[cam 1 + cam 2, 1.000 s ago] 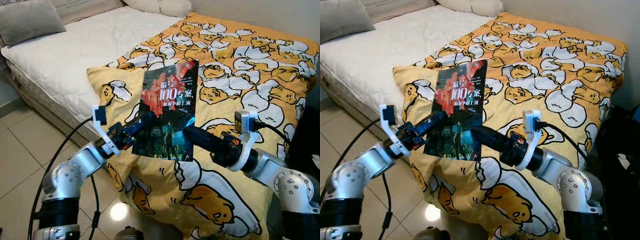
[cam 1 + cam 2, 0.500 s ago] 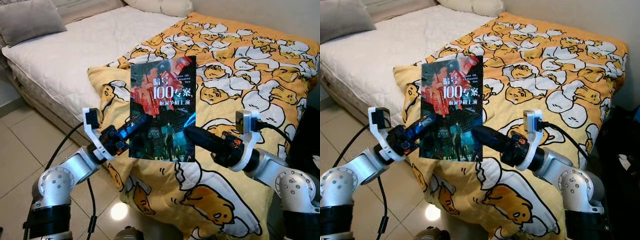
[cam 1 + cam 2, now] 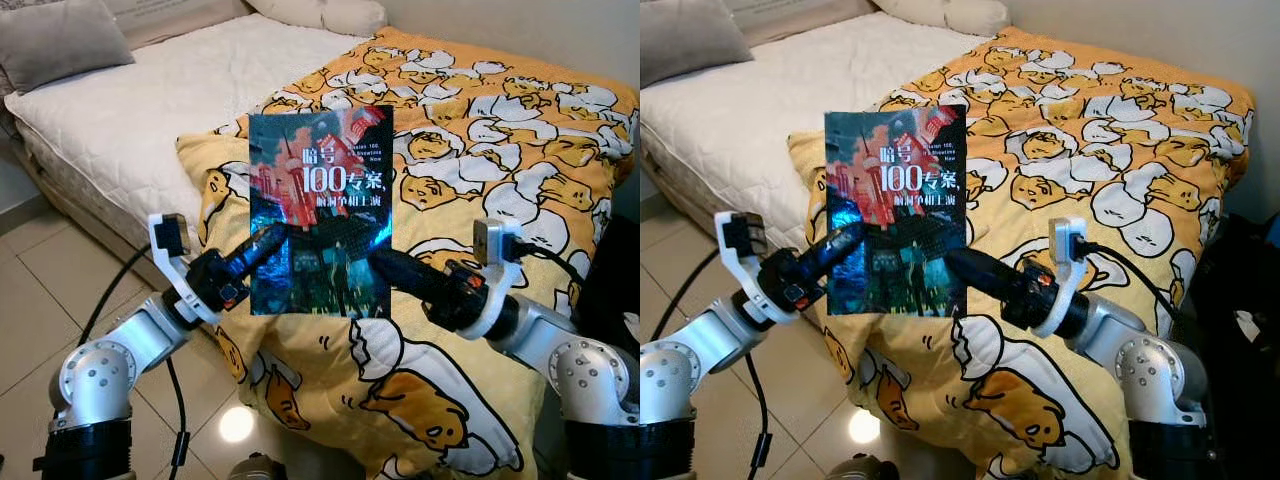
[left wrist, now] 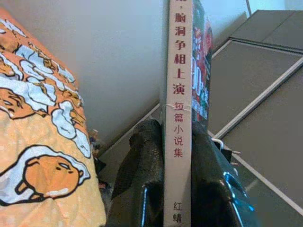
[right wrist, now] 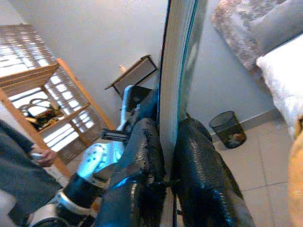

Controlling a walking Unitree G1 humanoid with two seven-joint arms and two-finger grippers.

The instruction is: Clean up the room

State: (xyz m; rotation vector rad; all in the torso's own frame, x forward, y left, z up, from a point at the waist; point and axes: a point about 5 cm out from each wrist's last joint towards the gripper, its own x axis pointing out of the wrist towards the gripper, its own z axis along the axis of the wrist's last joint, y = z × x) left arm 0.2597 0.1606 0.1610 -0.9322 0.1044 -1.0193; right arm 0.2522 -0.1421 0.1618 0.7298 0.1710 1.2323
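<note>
- The book [image 3: 318, 213] was off the bed [image 3: 150, 110], held upright in the air before the robot, over the near edge of the yellow patterned blanket [image 3: 480, 150], its cover facing the head camera.
- The left gripper [image 3: 272, 238] was clamped on the book's lower left edge; its wrist view showed both black fingers [image 4: 137, 179] pressed on either side of the spine.
- The right gripper [image 3: 385, 262] was clamped on the lower right edge, with the page block pinched between its fingers [image 5: 199, 175].
- As a judgement, the pick-up was done; carrying the book to a proper place and setting it down was still left, and no such place could be made out for certain.
- The blanket lay rumpled and hanging off the bed corner toward the tiled floor [image 3: 40, 300], so the bed still looked untidy.
- A grey pillow [image 3: 55, 40] lay at the head of the bed, and a small bin [image 5: 227, 128] stood on the floor by the wall.
- Compared with a second earlier, the book had been tilted and lower; it now stood squarer, higher and further to the robot's left, and the left arm had swung outward.
</note>
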